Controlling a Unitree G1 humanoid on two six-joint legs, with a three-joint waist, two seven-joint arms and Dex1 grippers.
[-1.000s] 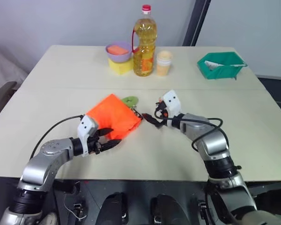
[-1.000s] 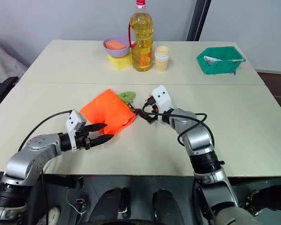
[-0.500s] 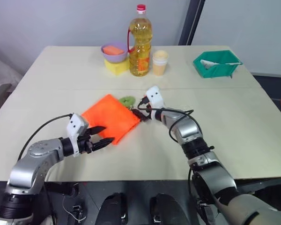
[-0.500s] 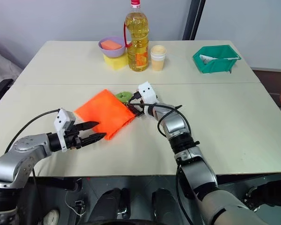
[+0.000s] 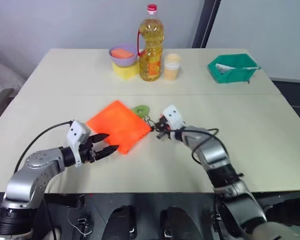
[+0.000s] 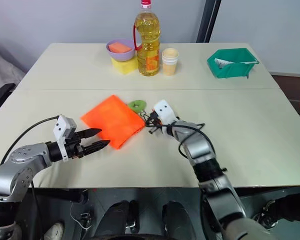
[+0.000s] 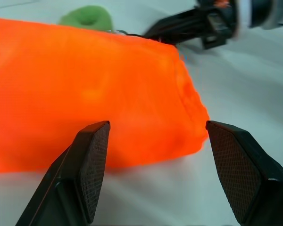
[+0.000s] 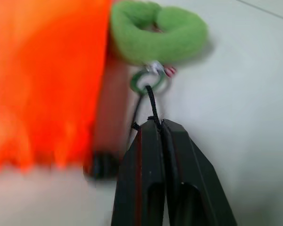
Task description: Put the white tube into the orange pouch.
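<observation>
The orange pouch (image 5: 119,125) lies flat on the table in front of me. Its thin black cord (image 8: 151,101) runs from a small green ring (image 8: 148,84) at the pouch's right corner. My right gripper (image 5: 156,131) sits low at that corner, shut on the cord (image 8: 159,123). My left gripper (image 5: 111,142) is open at the pouch's near corner, held above the table and not clamping the fabric. The white tube is out of view.
A green soft ring (image 5: 140,108) lies just behind the pouch. At the back stand a yellow oil bottle (image 5: 154,45), a purple bowl (image 5: 124,54) on a yellow block, and a pale orange cup (image 5: 172,66). A green basket (image 5: 234,69) sits far right.
My right gripper has sunk toward the table and gone from open to shut on the cord. My left gripper stays open at the pouch's near corner.
</observation>
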